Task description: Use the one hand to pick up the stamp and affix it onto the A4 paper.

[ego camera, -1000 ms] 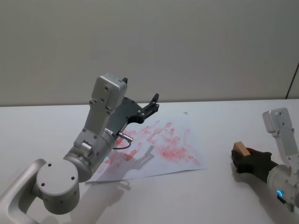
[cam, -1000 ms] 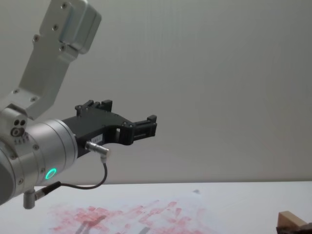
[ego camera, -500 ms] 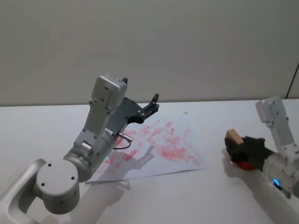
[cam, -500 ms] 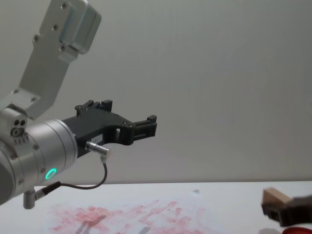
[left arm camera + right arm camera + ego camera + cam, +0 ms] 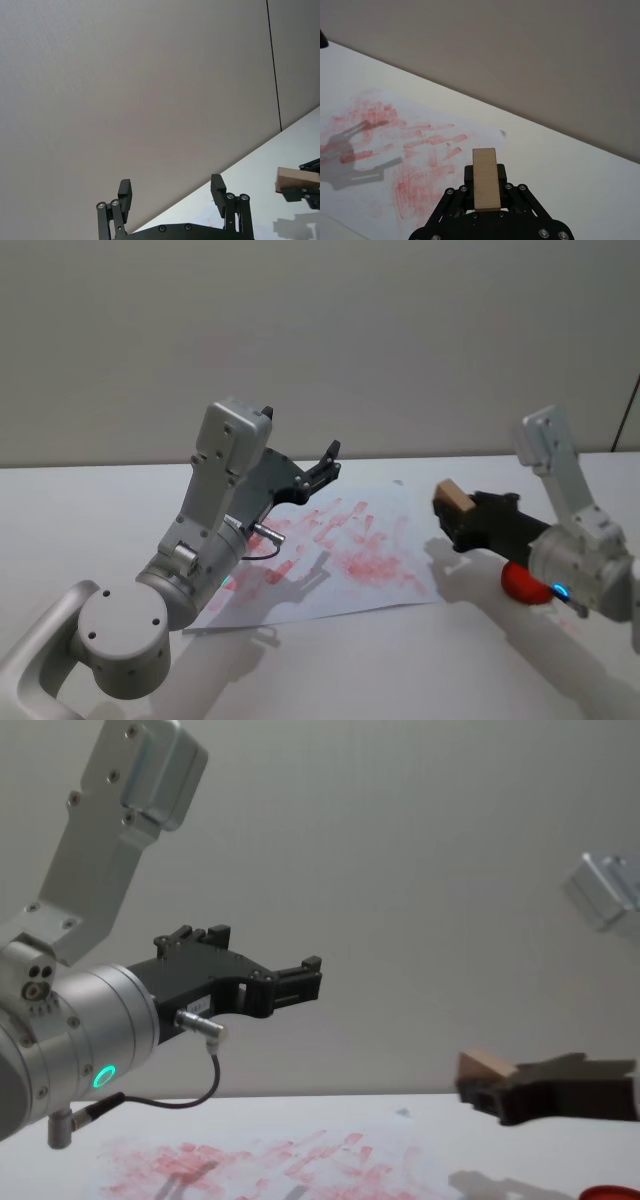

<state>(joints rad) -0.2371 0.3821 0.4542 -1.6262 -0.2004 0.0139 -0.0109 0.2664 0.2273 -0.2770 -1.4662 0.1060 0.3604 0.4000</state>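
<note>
The right gripper (image 5: 462,523), closed on the wooden stamp (image 5: 456,498), holds it raised near the right edge of the A4 paper (image 5: 350,550), probably to avoid smearing before pressing; the left gripper (image 5: 325,465) hangs open and empty above the paper.

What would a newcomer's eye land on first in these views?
The right gripper, shut on the stamp, hangs in the air by the right edge of the A4 paper, which is covered with smeared red marks. The left gripper is raised above the paper, open and empty.
</note>
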